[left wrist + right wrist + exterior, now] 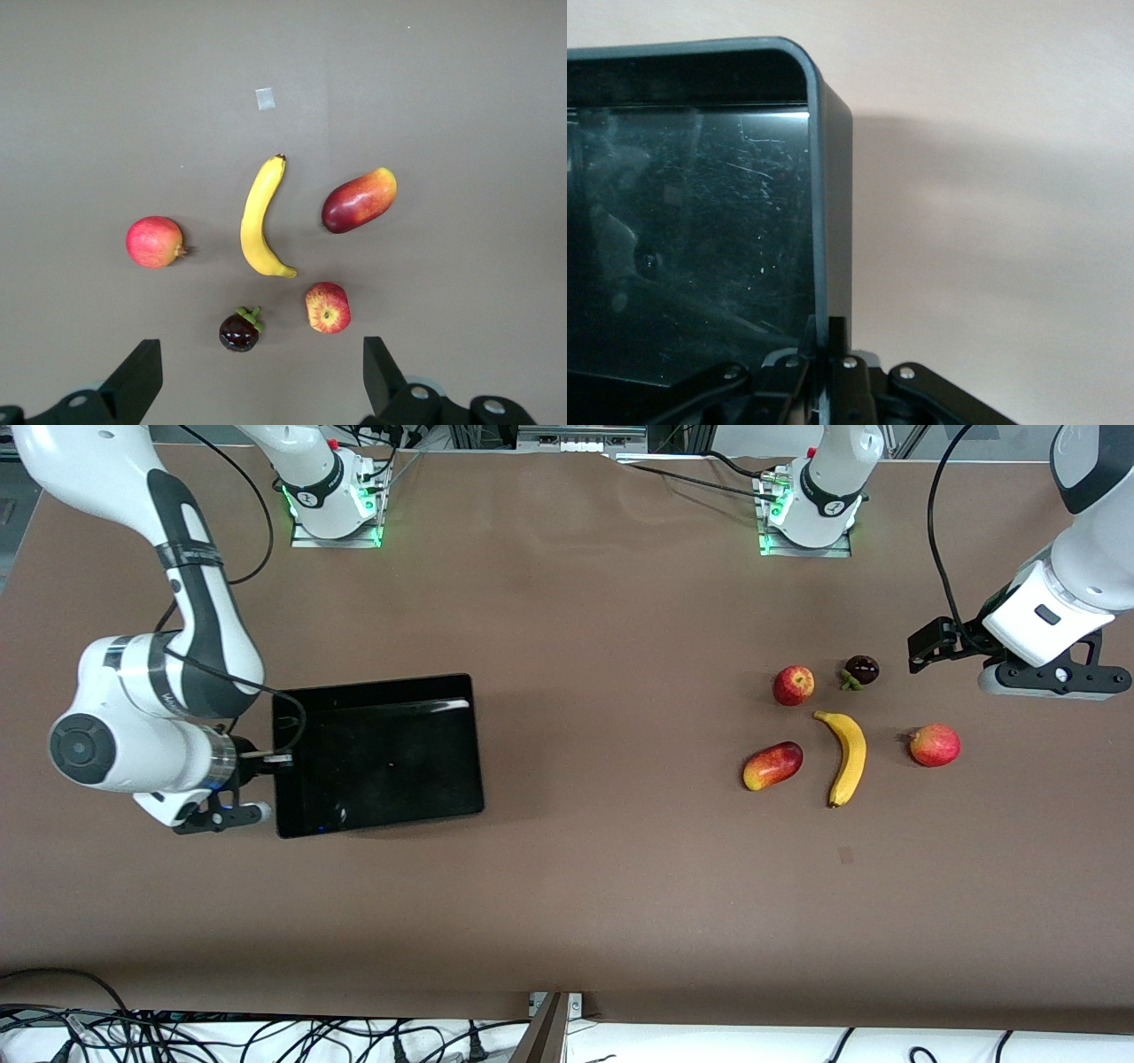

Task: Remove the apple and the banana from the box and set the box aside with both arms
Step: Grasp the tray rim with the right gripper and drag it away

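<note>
The black box (pixel 372 684) is held up over the brown table toward the right arm's end. My right gripper (pixel 275 760) is shut on the box's end wall, one finger inside and one outside, as the right wrist view shows (pixel 826 332); the wall (pixel 831 221) runs straight away from it. The yellow banana (pixel 849 757) and the small red apple (pixel 793 685) lie toward the left arm's end. My left gripper (pixel 1054 680) hovers open and empty above the table beside them. In the left wrist view the banana (pixel 260 217) and apple (pixel 328 307) lie ahead of that gripper (pixel 261 376).
Other fruits lie round the banana: a red-yellow mango (pixel 772 766), a dark mangosteen (pixel 860 670) and a round red fruit (pixel 935 745). A small tape patch (pixel 846 856) lies nearer the front camera. Cables run along the table's front edge.
</note>
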You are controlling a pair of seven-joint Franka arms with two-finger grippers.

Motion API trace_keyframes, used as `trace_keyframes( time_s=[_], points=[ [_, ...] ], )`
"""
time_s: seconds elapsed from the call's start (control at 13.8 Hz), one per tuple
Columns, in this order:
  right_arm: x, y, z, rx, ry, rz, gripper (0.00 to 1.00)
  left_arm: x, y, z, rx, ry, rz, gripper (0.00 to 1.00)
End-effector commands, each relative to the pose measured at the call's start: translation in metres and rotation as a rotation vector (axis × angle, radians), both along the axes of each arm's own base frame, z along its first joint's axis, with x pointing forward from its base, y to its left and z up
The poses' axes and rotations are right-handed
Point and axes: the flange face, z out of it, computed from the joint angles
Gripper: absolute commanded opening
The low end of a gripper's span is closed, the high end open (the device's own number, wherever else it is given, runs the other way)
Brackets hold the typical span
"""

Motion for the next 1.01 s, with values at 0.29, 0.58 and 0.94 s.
trace_keyframes(
  time_s=[0.29,0.58,0.94],
  points=[
    [-0.040,-0.074,-0.034,0.034,-0.033,-0.091,0.00,0.005,-0.010,0.009,0.028,-0.016,-0.018,1.00],
    [-0.057,-0.076,-0.055,0.029,-0.038,-0.118,0.00,0.005,-0.012,0.010,0.028,-0.017,-0.021,1.00],
    [-0.052,-0.074,-0.034,0.031,-0.068,-0.096,1.00,0.005,-0.012,0.010,0.028,-0.017,-0.021,1.00]
  ],
)
